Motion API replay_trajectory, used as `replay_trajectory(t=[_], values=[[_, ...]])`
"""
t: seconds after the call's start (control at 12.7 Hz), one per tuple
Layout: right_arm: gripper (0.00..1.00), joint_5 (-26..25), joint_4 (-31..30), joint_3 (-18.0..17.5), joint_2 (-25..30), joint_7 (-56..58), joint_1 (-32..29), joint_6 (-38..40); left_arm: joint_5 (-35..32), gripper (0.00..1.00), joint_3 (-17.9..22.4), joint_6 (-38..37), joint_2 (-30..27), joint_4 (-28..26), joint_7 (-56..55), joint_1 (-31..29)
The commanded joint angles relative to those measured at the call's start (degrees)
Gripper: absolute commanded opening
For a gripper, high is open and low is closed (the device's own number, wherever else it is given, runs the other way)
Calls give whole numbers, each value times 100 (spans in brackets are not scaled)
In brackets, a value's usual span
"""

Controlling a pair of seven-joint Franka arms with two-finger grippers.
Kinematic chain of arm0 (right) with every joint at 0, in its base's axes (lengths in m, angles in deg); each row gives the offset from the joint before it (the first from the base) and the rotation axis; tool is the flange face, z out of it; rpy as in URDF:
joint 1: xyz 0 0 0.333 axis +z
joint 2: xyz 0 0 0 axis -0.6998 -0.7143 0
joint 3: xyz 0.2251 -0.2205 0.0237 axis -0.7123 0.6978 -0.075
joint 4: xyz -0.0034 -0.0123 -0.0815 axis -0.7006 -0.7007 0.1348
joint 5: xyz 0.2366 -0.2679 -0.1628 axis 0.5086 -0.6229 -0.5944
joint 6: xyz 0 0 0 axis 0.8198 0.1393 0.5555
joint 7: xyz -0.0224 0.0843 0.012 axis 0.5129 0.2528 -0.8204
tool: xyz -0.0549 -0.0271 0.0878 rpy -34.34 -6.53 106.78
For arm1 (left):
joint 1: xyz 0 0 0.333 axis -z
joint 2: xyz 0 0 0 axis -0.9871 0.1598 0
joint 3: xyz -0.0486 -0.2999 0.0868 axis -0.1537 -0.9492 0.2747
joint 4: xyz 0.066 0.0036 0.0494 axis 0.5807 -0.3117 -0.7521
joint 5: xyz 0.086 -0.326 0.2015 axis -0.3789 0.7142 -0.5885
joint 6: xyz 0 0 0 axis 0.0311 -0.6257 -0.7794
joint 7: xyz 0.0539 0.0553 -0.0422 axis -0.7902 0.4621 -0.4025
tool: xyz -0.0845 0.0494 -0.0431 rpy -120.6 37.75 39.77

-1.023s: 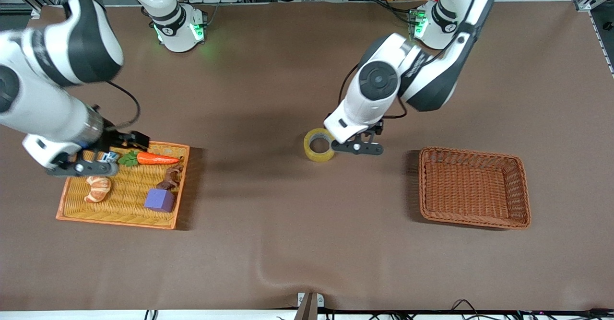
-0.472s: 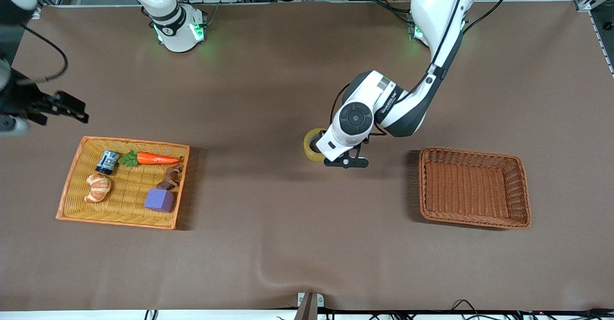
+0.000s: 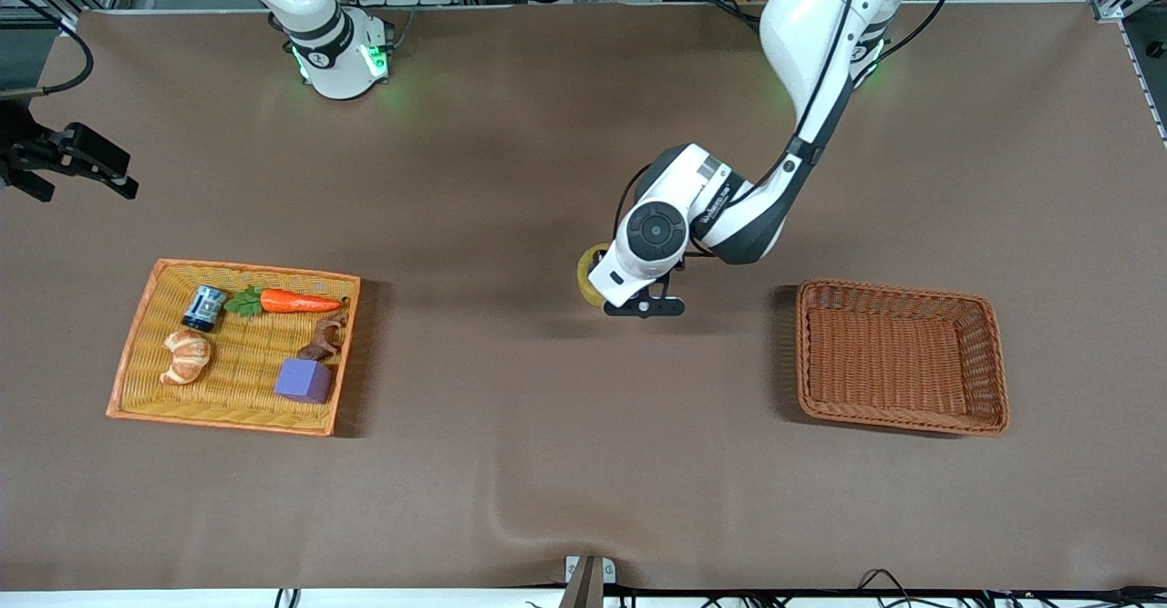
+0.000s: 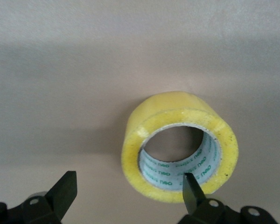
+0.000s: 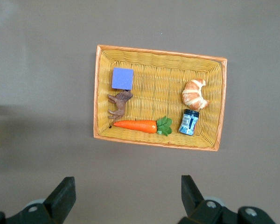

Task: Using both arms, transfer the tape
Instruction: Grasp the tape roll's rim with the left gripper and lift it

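Tape (image 4: 179, 147) lies flat on the brown table (image 3: 547, 462), in the middle, right under the left gripper (image 4: 128, 193). That gripper is spread wide, with one finger over the hole and one outside the ring. The roll is thick, round, shiny yellow. The front view hides most of it; the left wrist view shows green letters inside. The right gripper (image 5: 126, 196) hangs open above the flat woven orange tray (image 5: 99, 93).

green brand marks repeat around the tape's (image 4: 179, 148) inner core.
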State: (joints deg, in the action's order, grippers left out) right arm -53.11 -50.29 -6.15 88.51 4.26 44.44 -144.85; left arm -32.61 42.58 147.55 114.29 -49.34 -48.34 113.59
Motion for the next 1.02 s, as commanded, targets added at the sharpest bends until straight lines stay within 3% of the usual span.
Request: replay_trajectory(t=[0.0, 0.31, 0.39, 0.63, 0.71, 0.94], values=[[100, 91, 17, 75, 88, -218, 50, 37, 121, 100, 26, 186, 64, -134, -85, 43], [100, 82, 61, 102, 53, 1, -90, 46, 139, 100, 27, 599, 186, -310, -85, 34], [100, 65, 62, 110, 62, 219, -99, 72, 139, 94, 35, 625, 195, -310, -85, 34], [100, 65, 53, 102, 53, 222, -82, 239, 121, 13, 35, 713, 318, -310, -85, 26], [100, 82, 61, 102, 35, 222, -90, 205, 121, 0, 27, 722, 327, -302, -85, 17], [100, 21, 53, 93, -52, 257, -99, 240, 112, 0, 35, 731, 310, -293, -50, -36]])
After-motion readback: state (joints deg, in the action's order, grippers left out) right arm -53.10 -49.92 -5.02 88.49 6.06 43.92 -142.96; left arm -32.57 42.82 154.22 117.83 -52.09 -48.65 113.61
